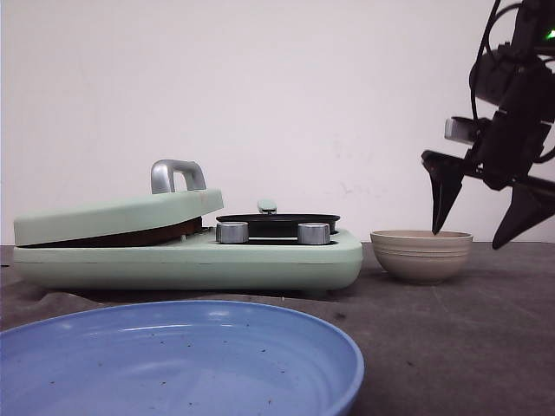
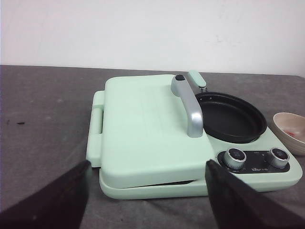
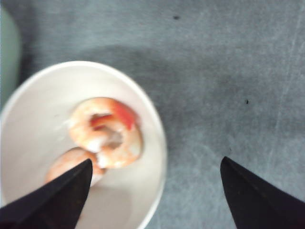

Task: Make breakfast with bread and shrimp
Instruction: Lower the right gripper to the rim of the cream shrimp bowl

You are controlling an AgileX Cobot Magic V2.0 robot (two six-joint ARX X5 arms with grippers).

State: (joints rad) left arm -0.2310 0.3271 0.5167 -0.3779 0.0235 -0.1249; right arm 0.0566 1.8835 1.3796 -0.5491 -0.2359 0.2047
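My right claw (image 1: 481, 230) hangs spread wide over the far right of the table (image 1: 486, 347), holding nothing. One fingertip (image 1: 440, 217) dips just above the rim of the beige bowl (image 1: 421, 256); the other stands off past the bowl's right side, over bare table. Straight below me in the right wrist view lie two curled pink shrimp (image 3: 105, 133) in that bowl, touching one another, nearer my left finger than my right.

My left claw (image 2: 147, 195) is spread too, empty, hovering before the mint-green breakfast maker (image 1: 186, 251). Its lid (image 2: 147, 124) with the silver handle (image 2: 190, 107) is down over the grill side; the round black pan (image 2: 231, 117) sits beside it.

I cannot see the bread. A blue plate (image 1: 173, 360) lies nearest the front camera.
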